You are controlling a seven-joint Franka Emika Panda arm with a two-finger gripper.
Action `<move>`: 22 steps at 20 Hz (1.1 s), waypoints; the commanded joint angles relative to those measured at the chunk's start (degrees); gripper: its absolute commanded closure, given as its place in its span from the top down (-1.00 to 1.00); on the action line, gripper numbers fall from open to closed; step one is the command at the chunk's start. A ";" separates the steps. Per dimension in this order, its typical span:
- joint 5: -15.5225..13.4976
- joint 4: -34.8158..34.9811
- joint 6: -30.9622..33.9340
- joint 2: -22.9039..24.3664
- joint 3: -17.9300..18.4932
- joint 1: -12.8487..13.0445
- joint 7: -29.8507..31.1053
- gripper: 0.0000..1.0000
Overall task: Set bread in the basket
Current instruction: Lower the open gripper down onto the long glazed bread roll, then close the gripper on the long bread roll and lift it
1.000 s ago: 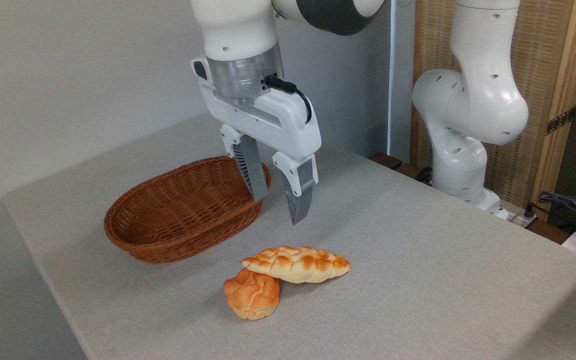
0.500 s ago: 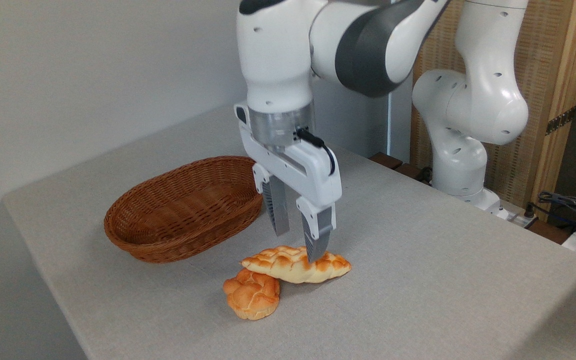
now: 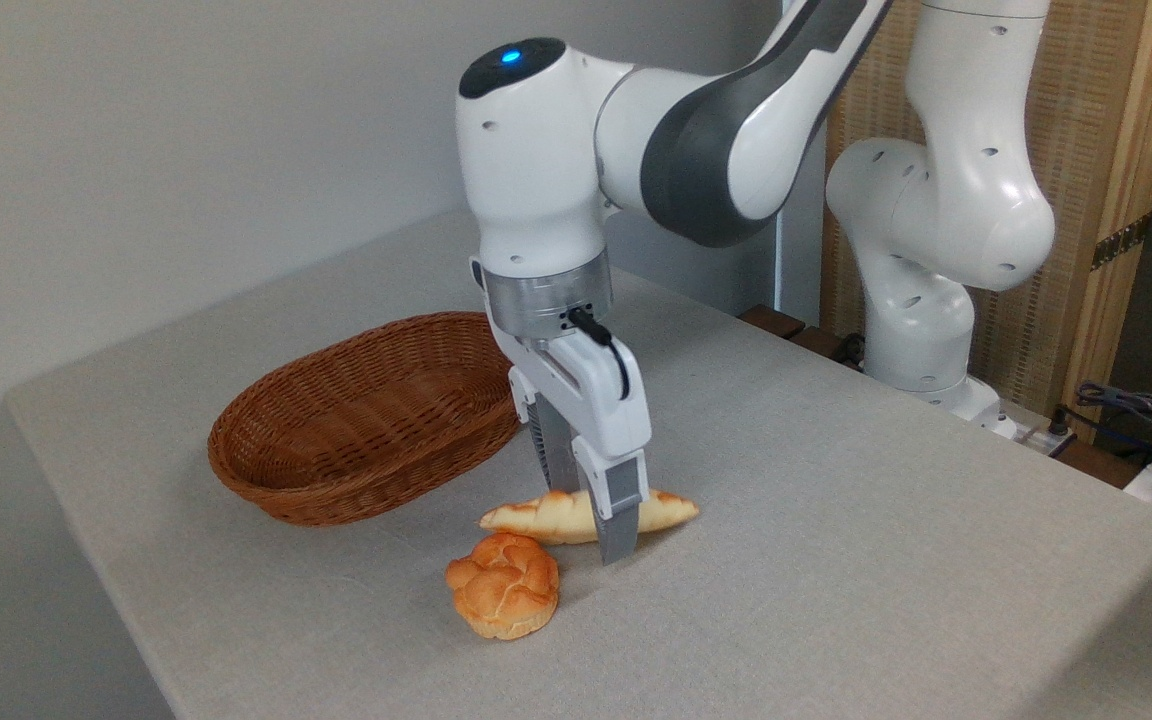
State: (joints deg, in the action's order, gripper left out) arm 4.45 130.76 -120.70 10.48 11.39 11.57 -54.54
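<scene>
Bread [image 3: 551,516] on the table [image 3: 836,520], straddled by the gripper [image 3: 591,510].
One finger stands on each side of the loaf; whether they pinch it cannot be told. A round bun [image 3: 503,597] lies just beside it; the basket [image 3: 366,420] sits near, to the left.

No readable text, label or number anywhere.

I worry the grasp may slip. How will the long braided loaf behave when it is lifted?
The bread looks tipped on edge between the tool fingers, so it seems light. Gripped near its middle, it will probably hang level. Its bumpy crust should resist slipping; if soft, it may dent. The bun lies apart.
</scene>
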 commanded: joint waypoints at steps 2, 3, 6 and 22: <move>0.91 0.11 -1.29 -1.34 0.74 2.40 -0.57 1.00; 0.91 0.11 -1.29 -1.43 0.74 2.40 -0.57 0.97; 0.30 0.11 -1.20 -1.60 0.66 3.28 -0.57 0.20; -0.14 -0.33 -0.32 -1.52 0.66 4.78 -0.13 -0.34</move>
State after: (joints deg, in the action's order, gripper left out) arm 4.45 130.75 -120.93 8.20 11.39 15.63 -54.54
